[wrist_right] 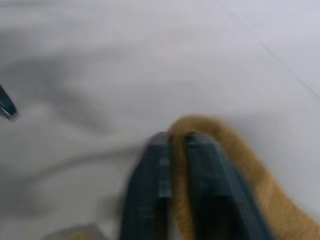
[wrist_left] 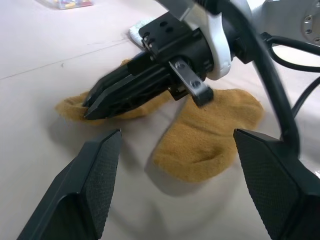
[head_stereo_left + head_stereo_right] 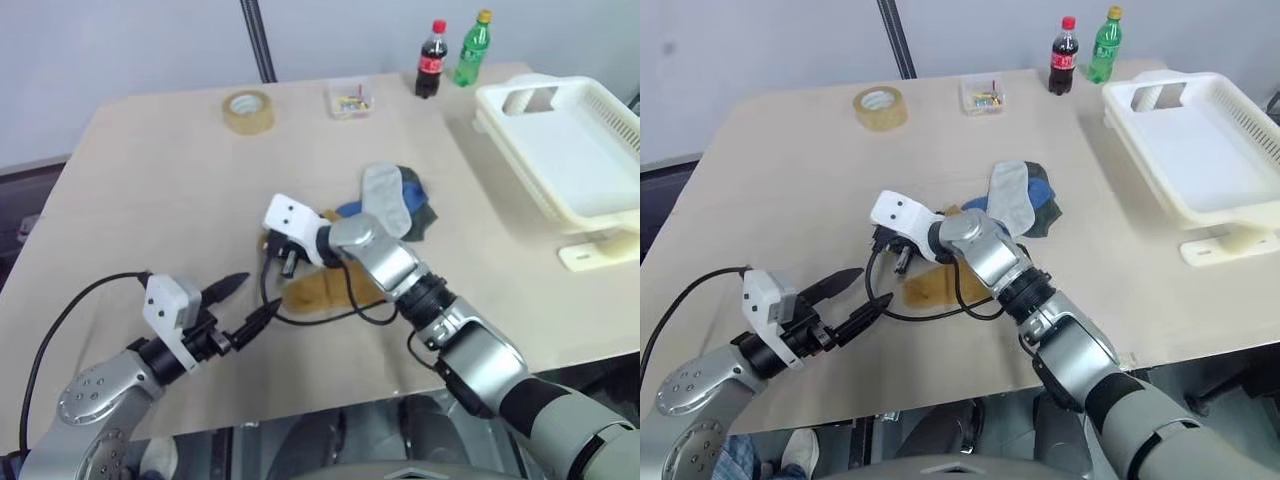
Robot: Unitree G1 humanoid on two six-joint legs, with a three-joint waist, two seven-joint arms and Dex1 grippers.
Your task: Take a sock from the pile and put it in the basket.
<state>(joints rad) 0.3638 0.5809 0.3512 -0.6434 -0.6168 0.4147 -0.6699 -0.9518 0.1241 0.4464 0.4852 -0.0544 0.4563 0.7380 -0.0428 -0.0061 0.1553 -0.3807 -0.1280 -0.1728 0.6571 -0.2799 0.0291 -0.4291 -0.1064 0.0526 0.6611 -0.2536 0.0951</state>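
The step in hand looks like the pick itself: the right gripper (image 2: 95,107) has its two black fingers pinched together on a fold of the mustard-yellow sock (image 2: 210,135), and the right wrist view shows the knit running up between the fingertips (so the grip seems real, if thin). The sock, its pinched end held up off the tan table (image 3: 150,160), is under and just behind that gripper, most of its length trailing back below the wrist, its near end just ahead of the left gripper (image 3: 245,300). The left gripper hovers with fingers spread wide apart, holding nothing, pointing at the sock from close by. The rest of the pile (image 3: 395,200) (grey, blue and dark green socks) sits just beyond the right forearm, touching or nearly touching the yellow one. The next move probably calls for lifting the sock clear without dragging its neighbours, then closing the left gripper on the sock's other end, so that both grippers hold it stretched over the table
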